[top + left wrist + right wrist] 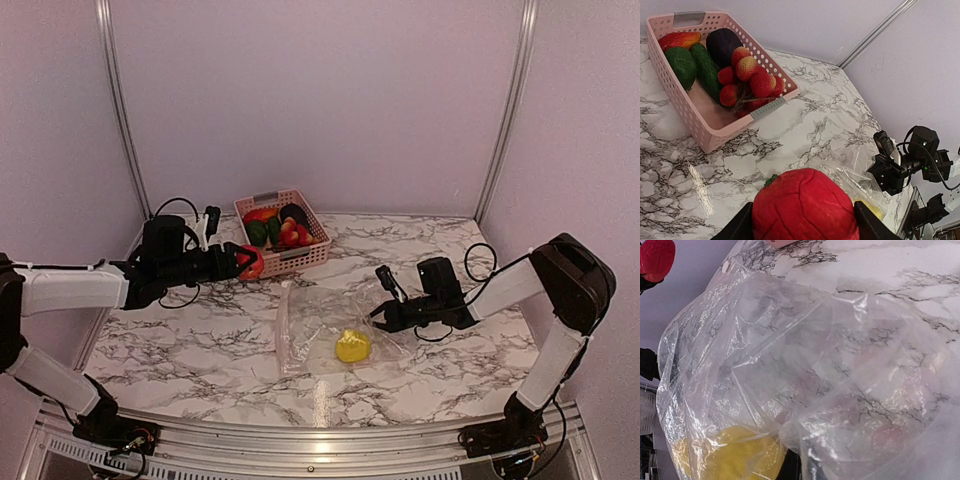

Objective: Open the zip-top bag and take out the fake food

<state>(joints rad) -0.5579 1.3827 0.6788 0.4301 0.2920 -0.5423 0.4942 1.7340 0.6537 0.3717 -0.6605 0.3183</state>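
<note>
Nearest the arm bases, the zip-top bag [320, 325] lies on the marble worktop [180, 340] with the yellow lumpy fruit [352, 346] inside, and the right pincer [385, 315] appears clamped on its right edge. Farther out, the left pincer [250, 262] grips the pinkish-red round fruit [805, 207] just short of the pink basket [300, 258]. The step is judged to be transfer, and the next move calls for travel over the rim, then release. The left wrist view best resolves the eggplant [724, 45] and red-ball cluster [747, 82] in the basket; only the right wrist view shows the bag film bunched at the pincer.

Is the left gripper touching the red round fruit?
Touching. The left wrist view shows the red round fruit pressed between both jaws of the left gripper, without any gap.
</note>
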